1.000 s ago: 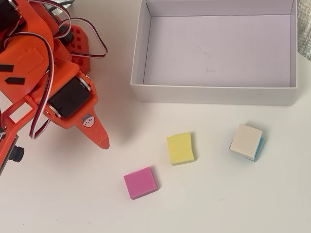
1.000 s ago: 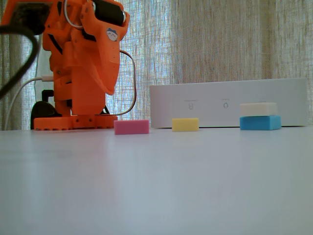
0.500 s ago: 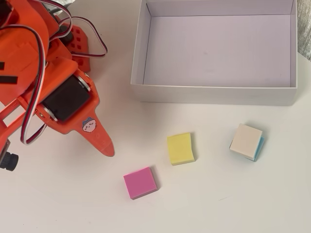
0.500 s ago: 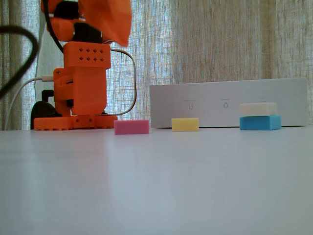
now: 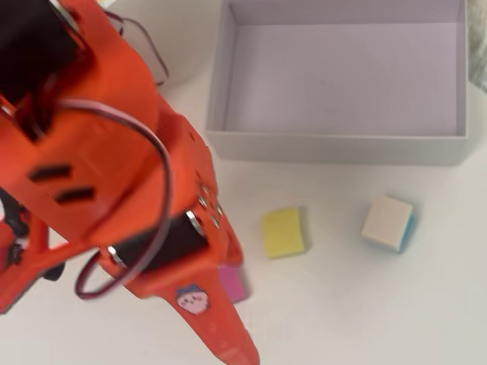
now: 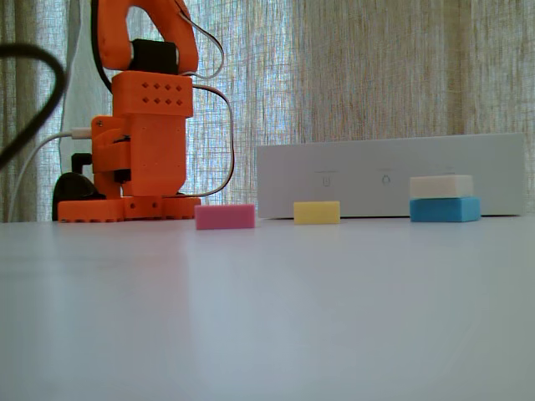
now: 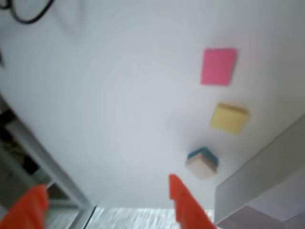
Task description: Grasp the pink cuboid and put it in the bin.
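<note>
The pink cuboid (image 7: pixel 218 66) lies flat on the white table, high above and ahead of my gripper (image 7: pixel 106 183) in the wrist view. The gripper is open, its two orange fingertips (image 7: pixel 183 200) far apart with nothing between them. In the overhead view the orange arm (image 5: pixel 114 167) hangs over the pink cuboid (image 5: pixel 233 283) and hides most of it. The fixed view shows the pink cuboid (image 6: pixel 225 216) just right of the arm's base (image 6: pixel 138 134), while the gripper is above that frame. The bin (image 5: pixel 335 147), a white box, stands behind the blocks and holds nothing.
A yellow block (image 5: pixel 283 232) lies right of the pink one, and a beige-topped blue block (image 5: pixel 387 222) lies further right, both in front of the bin's wall (image 6: pixel 384 175). A black cable (image 6: pixel 33 92) and a white cable hang at the left by the base.
The arm has unfolded upward from its tucked pose, and its upper part has left the top of the fixed view. The blocks and the bin have not moved.
</note>
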